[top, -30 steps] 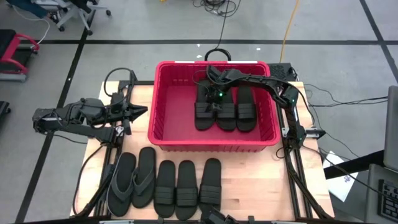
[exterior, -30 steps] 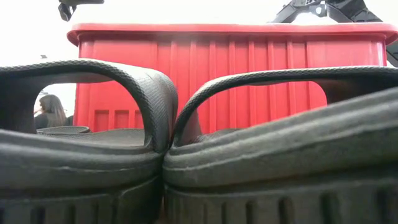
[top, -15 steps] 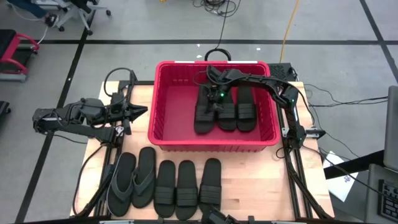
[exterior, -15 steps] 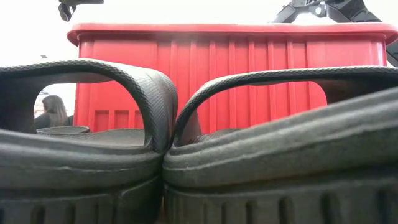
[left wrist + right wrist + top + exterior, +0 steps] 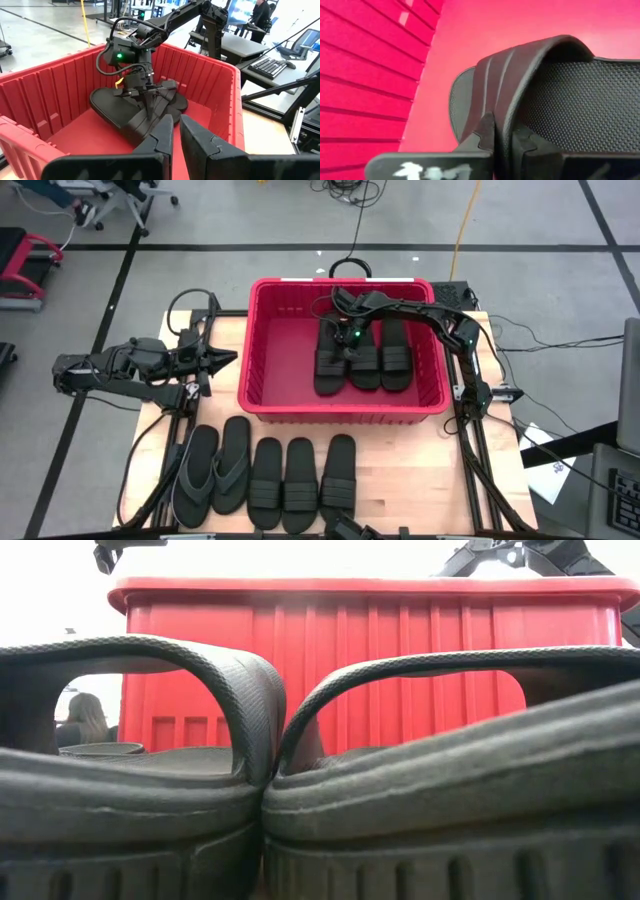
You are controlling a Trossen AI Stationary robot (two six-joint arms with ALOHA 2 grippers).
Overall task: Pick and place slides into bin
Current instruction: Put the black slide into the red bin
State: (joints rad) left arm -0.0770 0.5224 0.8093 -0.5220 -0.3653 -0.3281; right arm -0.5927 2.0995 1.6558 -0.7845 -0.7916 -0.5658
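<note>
The red bin (image 5: 340,412) stands at the table's far middle with three black slides side by side in it. My right gripper (image 5: 345,340) reaches into the bin from the right and is shut on the leftmost slide (image 5: 329,365). The other two slides (image 5: 364,358) (image 5: 396,352) lie flat on the bin floor beside it. On the table's near part lie a dark grey flip-flop pair (image 5: 214,470) and three black slides (image 5: 300,480), soles down. My left gripper (image 5: 226,358) hangs shut and empty to the left of the bin. My right gripper pinches the leftmost slide's ribbed strap (image 5: 496,95) between its two fingers, one finger (image 5: 526,142) under the strap and one (image 5: 485,134) outside it. The fingers come from above, pointing down into the bin. The slide (image 5: 117,107) sits low in the bin, tilted, its right side against the neighbouring slide.
The bin's tall walls (image 5: 50,95) surround my right gripper. In the low view two slides (image 5: 130,790) (image 5: 450,780) at the near edge fill the foreground, with the bin (image 5: 370,660) behind. The left third of the bin floor (image 5: 280,365) is bare. A person shows far behind (image 5: 80,715).
</note>
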